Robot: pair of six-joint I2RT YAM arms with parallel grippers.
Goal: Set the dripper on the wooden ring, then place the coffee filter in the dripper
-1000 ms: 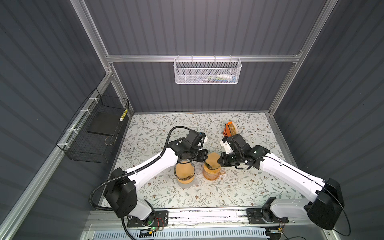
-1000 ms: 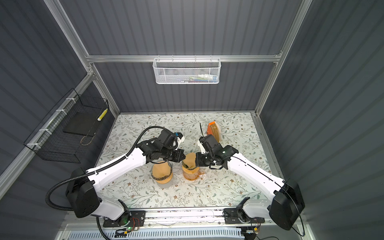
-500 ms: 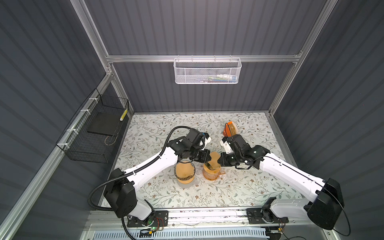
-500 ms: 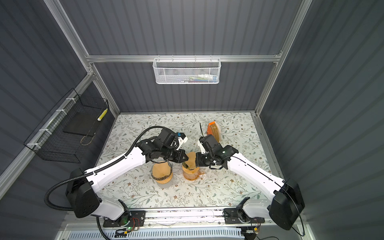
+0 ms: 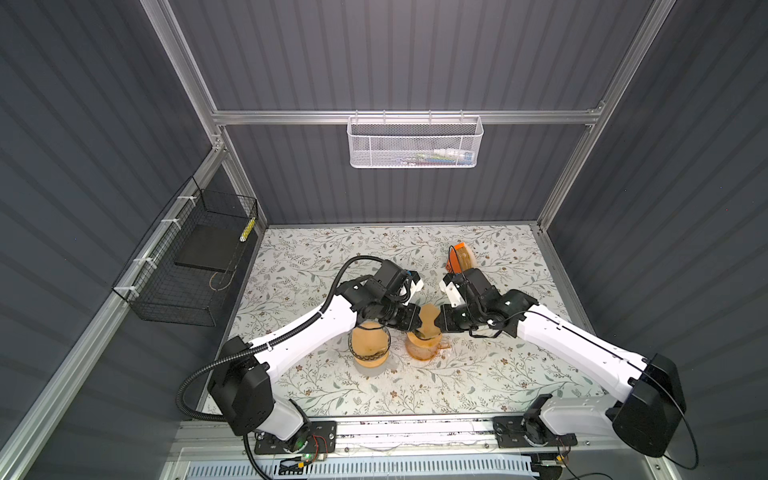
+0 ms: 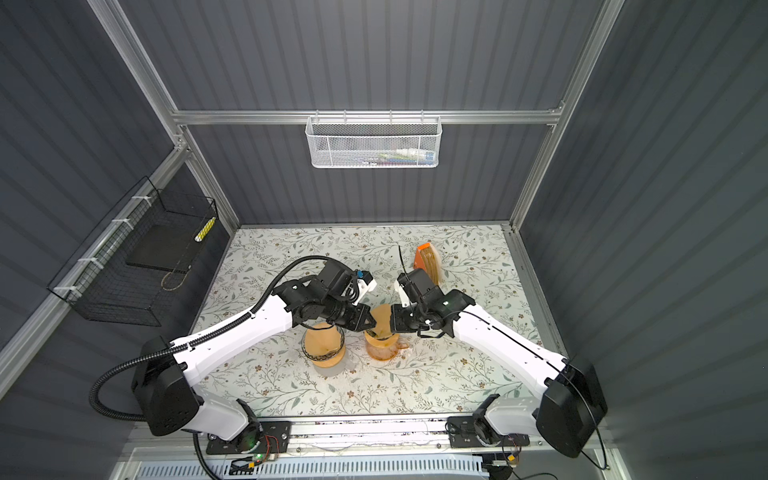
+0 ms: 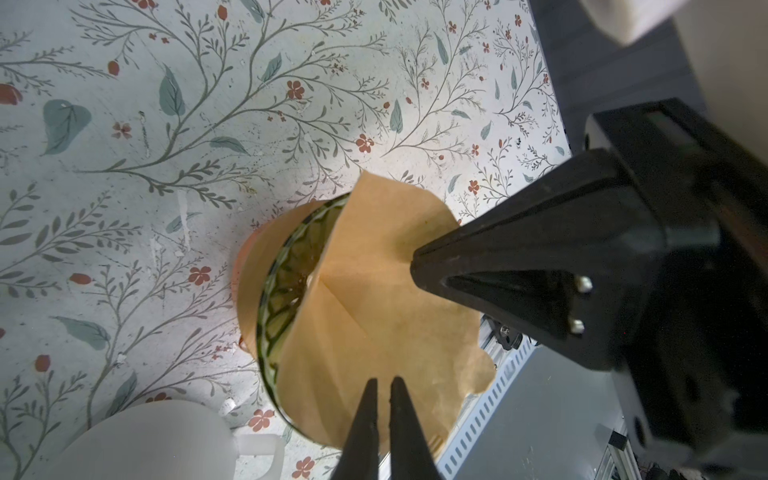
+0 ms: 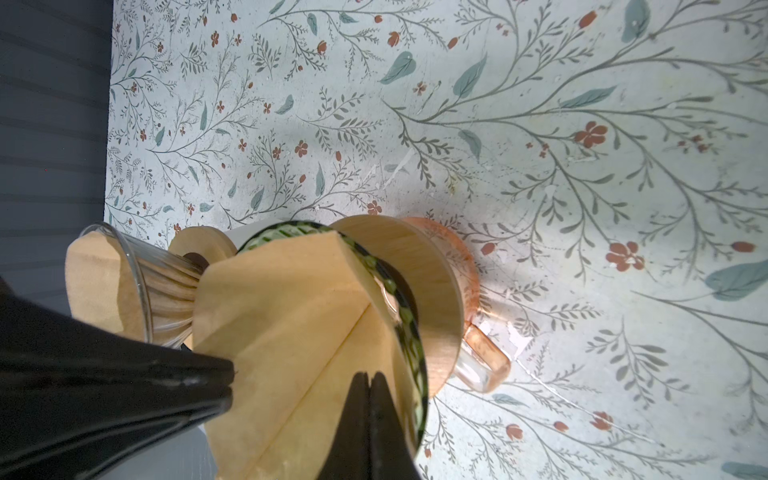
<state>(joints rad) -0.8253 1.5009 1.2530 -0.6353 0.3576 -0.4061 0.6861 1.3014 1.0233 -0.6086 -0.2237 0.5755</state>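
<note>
**Both grippers pinch the filter over the green dripper**

In both top views the dripper stands near the middle of the counter, a little toward 6 o'clock. It is a ribbed green glass cone with a wooden collar, and it sits on a pink glass mug.

The coffee filter is a tan paper cone. Its point is down inside the dripper's bowl and its upper part rises above the rim, leaning toward 12 o'clock. The left wrist view shows it covering one side of the bowl, with green ribs bare on the other side.

The left gripper reaches in from 9 o'clock. Its jaws are drawn almost together on the filter's edge, with only a thin slit between them in its wrist view. The right gripper comes in from 3 o'clock, with its jaws closed tight on the opposite edge of the paper.

Just at the dripper's 9 o'clock is a second dripper of clear glass. It holds its own paper and rests on a white jug. At about 1 o'clock, well apart, an orange holder stands on the counter.
</note>
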